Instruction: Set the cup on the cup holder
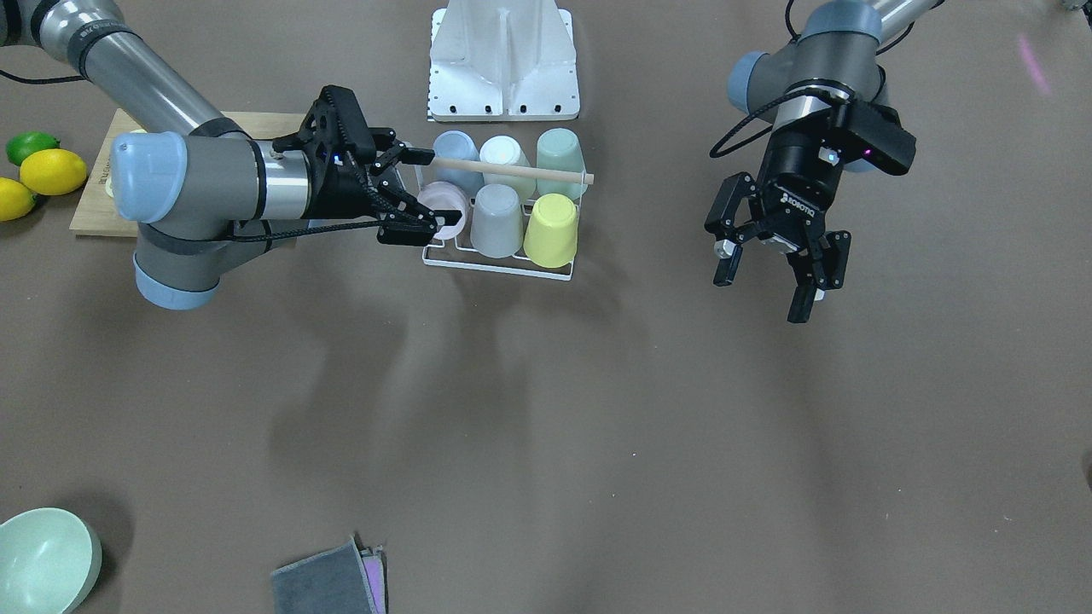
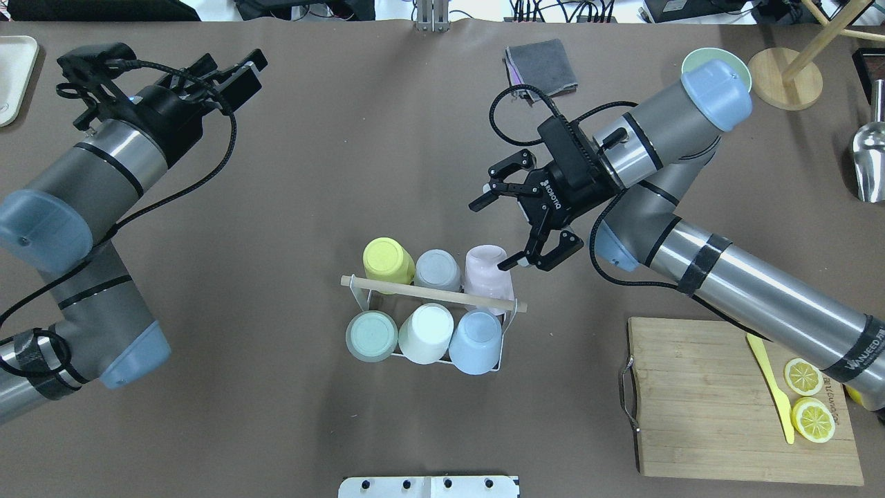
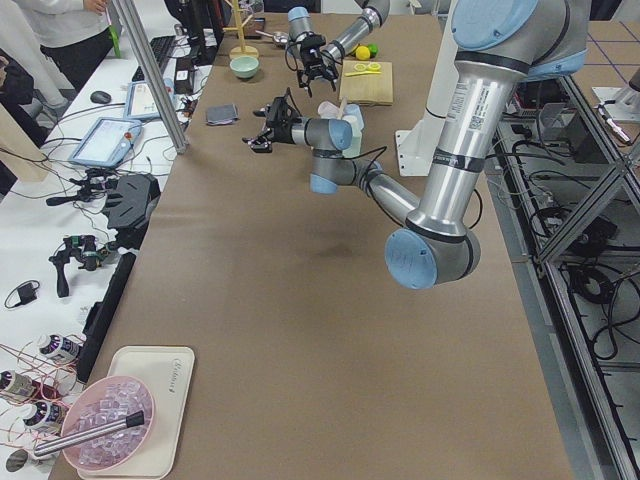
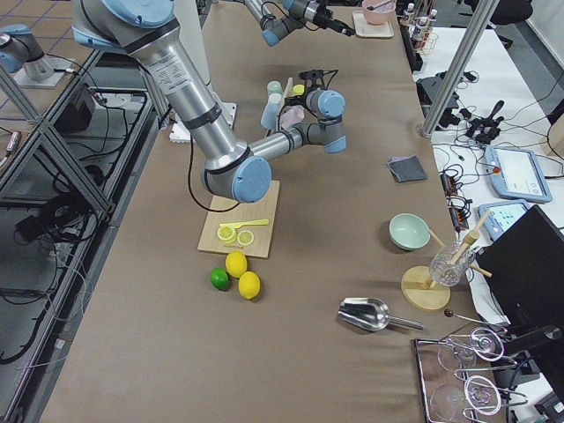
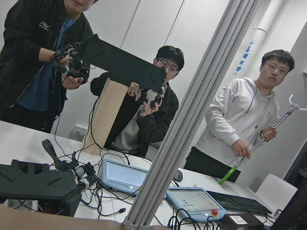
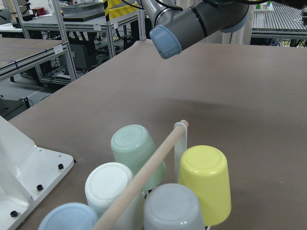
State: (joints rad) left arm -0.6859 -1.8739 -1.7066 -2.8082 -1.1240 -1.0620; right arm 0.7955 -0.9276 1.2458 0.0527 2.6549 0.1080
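White wire cup holder [image 2: 432,294] with a wooden rod handle is packed with six upside-down cups [image 2: 388,259], right claw [image 2: 487,236] spread open at its 1 o'clock, left claw [image 1: 762,298] open too.

Silver-grey tubular right arm [image 2: 760,290], left arm [image 2: 104,166]: pale blue joint caps, black tape bands, black cables. Black right gripper [image 2: 491,235], white ROBOTIQ lettering.

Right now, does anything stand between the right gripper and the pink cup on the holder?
Nothing visible does. The right gripper is open and hangs close beside the pink cup, which sits in an end slot of the cup holder. One finger overlaps the cup's edge; whether it touches cannot be told.
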